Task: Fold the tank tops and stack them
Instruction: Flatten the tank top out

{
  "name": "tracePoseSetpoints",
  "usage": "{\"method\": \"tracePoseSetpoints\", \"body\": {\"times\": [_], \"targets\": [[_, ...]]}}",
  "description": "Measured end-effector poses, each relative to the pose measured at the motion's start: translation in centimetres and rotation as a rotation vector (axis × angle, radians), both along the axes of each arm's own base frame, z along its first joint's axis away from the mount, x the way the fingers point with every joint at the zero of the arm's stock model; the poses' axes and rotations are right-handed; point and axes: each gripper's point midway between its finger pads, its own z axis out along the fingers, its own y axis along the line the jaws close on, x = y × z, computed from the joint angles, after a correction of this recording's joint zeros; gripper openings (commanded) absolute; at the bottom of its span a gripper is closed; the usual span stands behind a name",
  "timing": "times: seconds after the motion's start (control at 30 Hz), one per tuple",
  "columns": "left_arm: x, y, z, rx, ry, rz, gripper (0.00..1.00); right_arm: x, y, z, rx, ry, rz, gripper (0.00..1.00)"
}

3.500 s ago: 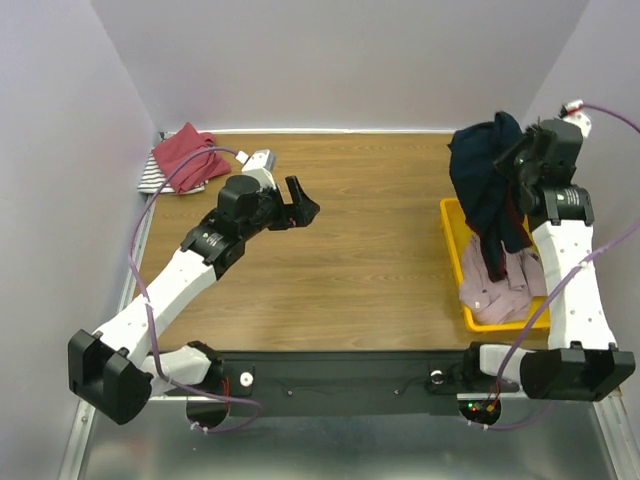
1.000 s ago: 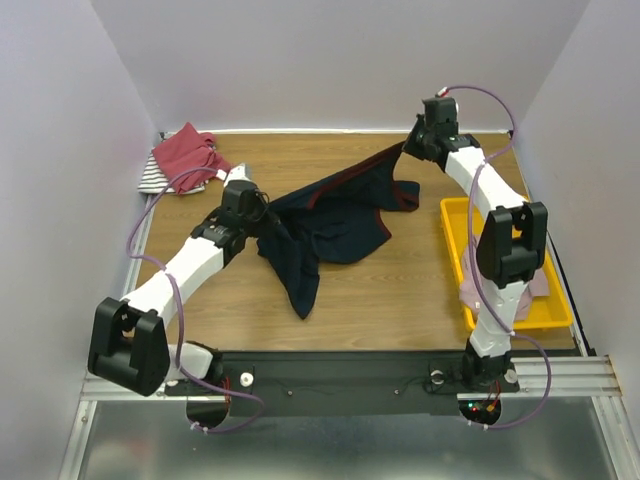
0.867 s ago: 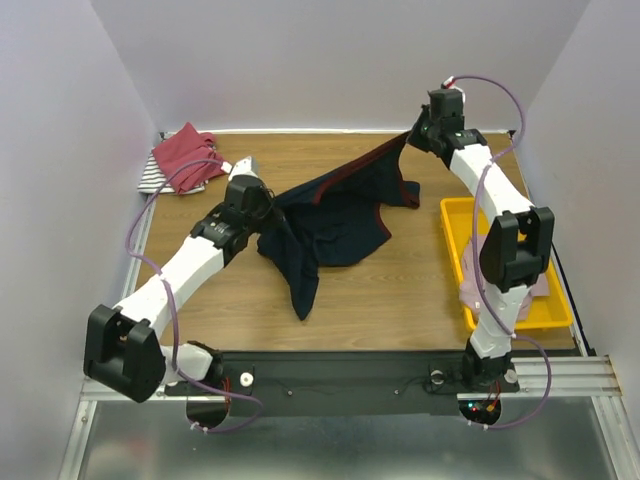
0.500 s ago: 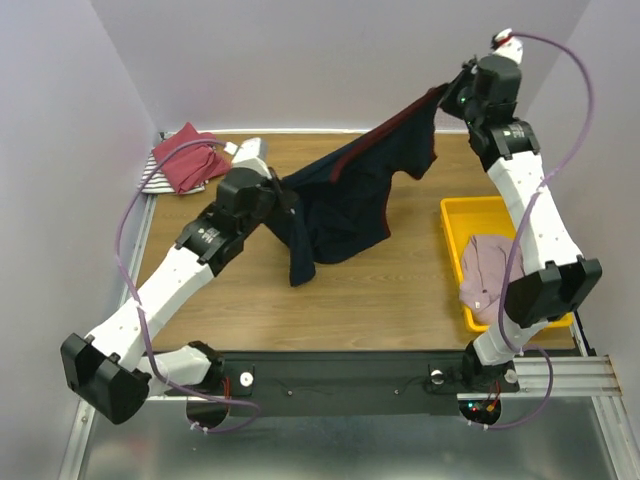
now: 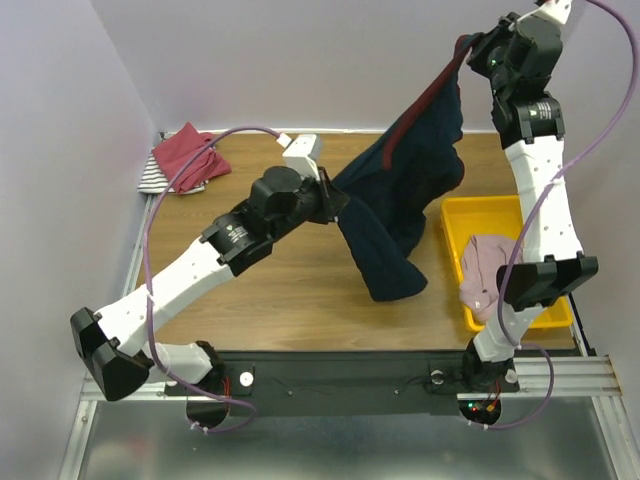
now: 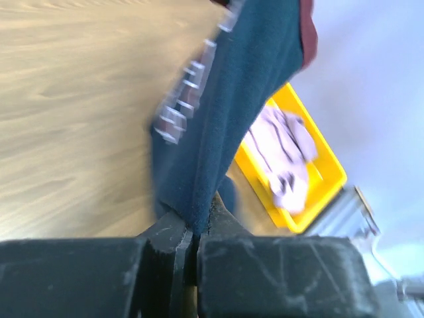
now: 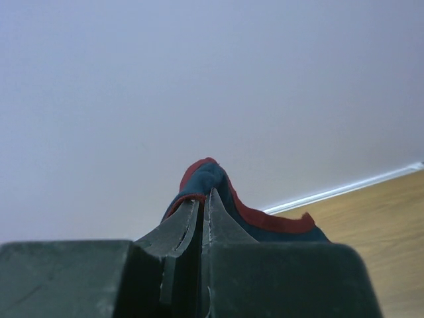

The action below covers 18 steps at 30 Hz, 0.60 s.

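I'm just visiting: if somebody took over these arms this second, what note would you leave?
Left gripper: shut on the large navy cloth tank top with maroon trim, held low.
Right gripper: shut on the same top, high up. It hangs between them, unfolded.
Red cloth tank top lies on the striped one, far left corner.
Pale pink top sits in the yellow plastic tray.
To do: fold navy and pink, stack.

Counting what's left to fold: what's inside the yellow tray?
A crumpled pink top lies in the tray. Whether anything is beneath it cannot be seen; the cloth covers it.
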Motion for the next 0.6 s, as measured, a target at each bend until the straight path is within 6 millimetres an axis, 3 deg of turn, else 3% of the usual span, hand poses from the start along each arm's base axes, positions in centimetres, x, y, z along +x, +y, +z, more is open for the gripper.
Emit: {"method": "tracePoseSetpoints", "body": {"times": [0.07,0.13,0.2,0.27,0.3,0.33,0.37,0.4,0.43,0.47,0.53,0.6], "targets": [[1.7,1.7,-0.2,-0.014,0.011,0.051,0.0,1.0,0.9,-0.5,0.011,0.004,0.046,0.0],[3.4,3.6,-1.7,-0.029,0.037,0.1,0.0,2.4,2.3,-2.3,0.023,0.035,0.109,0.0],[5.8,6.3,-5.5,-0.013,0.1,0.181,0.0,4.1,4.3,-5.5,0.031,0.096,0.171,0.0],[6.9,8.3,-9.9,0.01,0.175,0.235,0.0,5.8,6.8,-9.9,0.035,0.178,0.233,0.0],[7.4,9.7,-13.1,0.027,0.236,0.266,0.07,6.8,8.9,-12.9,0.032,0.234,0.27,0.02],[7.4,10.8,-15.9,0.042,0.299,0.292,0.11,7.8,11.0,-16.0,0.024,0.286,0.306,0.08],[7.3,12.2,-19.1,0.055,0.373,0.326,0.3,8.4,12.4,-18.1,0.016,0.32,0.329,0.14],[7.2,13.2,-20.9,0.061,0.418,0.348,0.42,9.5,15.3,-22.2,-0.001,0.385,0.369,0.23],[6.6,14.9,-23.5,0.059,0.49,0.386,0.51,10.0,16.7,-24.2,-0.008,0.414,0.39,0.32],[6.2,15.8,-24.6,0.063,0.523,0.404,0.64,10.6,18.6,-27.0,-0.024,0.453,0.414,0.52],[5.5,18.1,-26.6,0.06,0.598,0.469,0.7,11.1,22.5,-32.8,-0.044,0.533,0.471,0.66],[5.8,18.6,-26.1,0.045,0.589,0.483,0.73,10.6,23.8,-36.1,-0.059,0.598,0.493,0.77]]}}
